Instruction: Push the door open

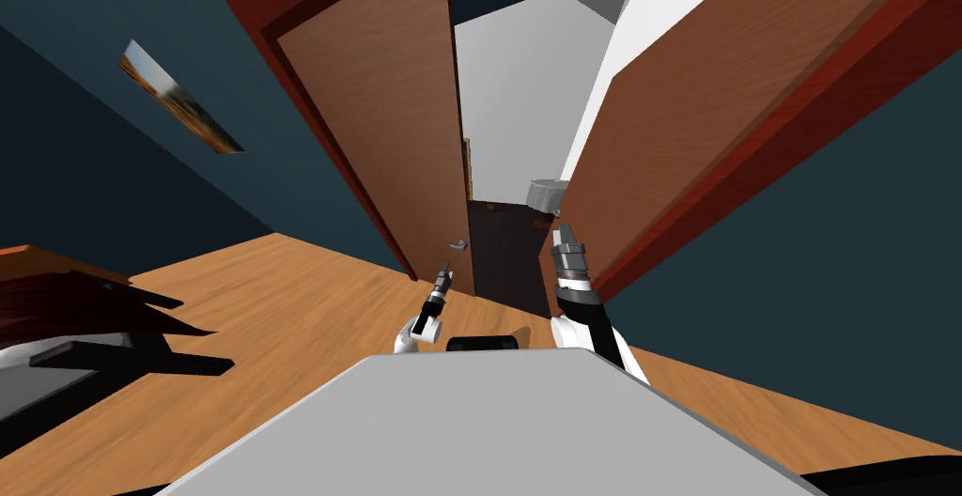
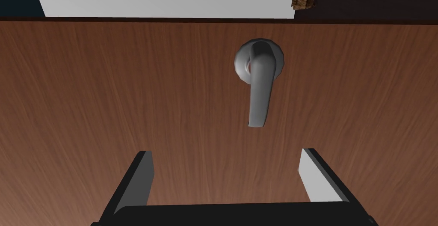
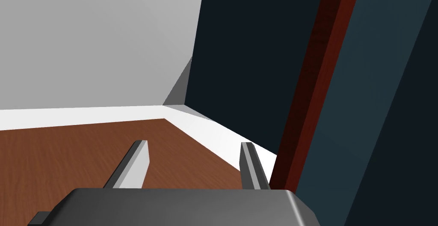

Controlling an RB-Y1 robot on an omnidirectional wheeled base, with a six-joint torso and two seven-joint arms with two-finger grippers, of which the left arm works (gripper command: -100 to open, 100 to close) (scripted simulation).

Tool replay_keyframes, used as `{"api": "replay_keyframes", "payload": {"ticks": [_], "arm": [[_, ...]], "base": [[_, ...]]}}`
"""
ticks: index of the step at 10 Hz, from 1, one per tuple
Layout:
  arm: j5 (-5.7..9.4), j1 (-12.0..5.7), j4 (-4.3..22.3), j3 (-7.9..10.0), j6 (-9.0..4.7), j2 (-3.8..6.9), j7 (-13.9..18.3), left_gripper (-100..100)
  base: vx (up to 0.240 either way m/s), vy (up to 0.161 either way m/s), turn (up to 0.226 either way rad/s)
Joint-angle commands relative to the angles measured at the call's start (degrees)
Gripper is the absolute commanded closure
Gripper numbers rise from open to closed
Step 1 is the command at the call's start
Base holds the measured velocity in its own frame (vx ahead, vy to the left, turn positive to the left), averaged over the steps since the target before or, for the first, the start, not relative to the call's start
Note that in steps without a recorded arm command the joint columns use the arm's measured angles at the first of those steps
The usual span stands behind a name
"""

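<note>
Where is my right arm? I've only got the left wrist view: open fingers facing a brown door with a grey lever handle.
Observer: The right gripper is up close beside a second brown door leaf, to the right of the left door leaf you face.
Operator: Is it gripping anything?
Observer: No, its fingers stand open with nothing between them.
Operator: Is the doorway open at all?
Observer: Partly. The head view shows a gap between the two leaves, with a light grey wall beyond.
</note>
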Motion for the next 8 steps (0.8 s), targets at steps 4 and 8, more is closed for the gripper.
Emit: {"api": "replay_keyframes", "payload": {"ticks": [4, 8], "arm": [[0.25, -2.4, 5.87, -0.92, -1.18, 0.1, 0.81, -100], [0.43, -4.21, 10.41, -1.6, -2.21, 0.13, 1.41, -100]], "base": [[0.065, 0.095, -0.11], [0.047, 0.098, -0.091]]}}
